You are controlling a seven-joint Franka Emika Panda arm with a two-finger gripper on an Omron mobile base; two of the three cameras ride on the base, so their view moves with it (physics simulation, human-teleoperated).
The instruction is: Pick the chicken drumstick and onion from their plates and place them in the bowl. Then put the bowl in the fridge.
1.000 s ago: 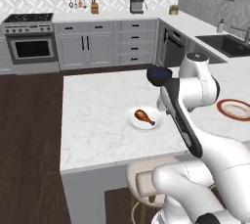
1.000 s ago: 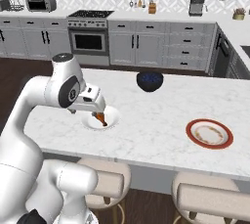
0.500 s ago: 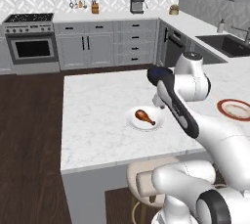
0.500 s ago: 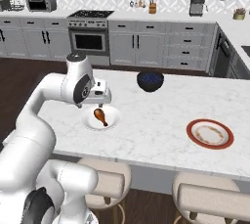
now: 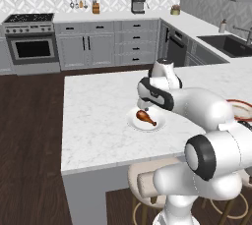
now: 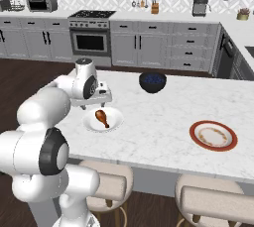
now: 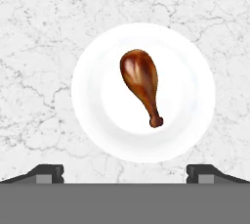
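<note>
The first step is in hand: picking up the drumstick (image 7: 141, 83). It lies untouched on the white plate (image 7: 97, 115), which sits about midway between the front and far edges of the counter (image 5: 98, 121), toward its left end as the robot faces it. The claw (image 7: 125, 171) hangs above the plate with its jaws spread wide and nothing between them; in the hand view the two tips flank the plate's near rim, so the meat sits ahead of them, not yet between them.

The next move, as I judge it, calls for bringing the claw forward over the thick rounded end, then lowering so the fingers straddle it. The drumstick lies at a slant to the line between the tips, bone end pointing toward the claw, so a small turn of the wrist may help the fingers close across the meat and not along it. The plate is flat, so its rim should hardly hinder.

Around it: a dark bowl (image 6: 152, 82) stands near the far edge of the counter, and a red-rimmed plate (image 6: 214, 135) lies well apart toward the right end; I cannot make out an onion on it. Nothing stands between the claw and the drumstick
</note>
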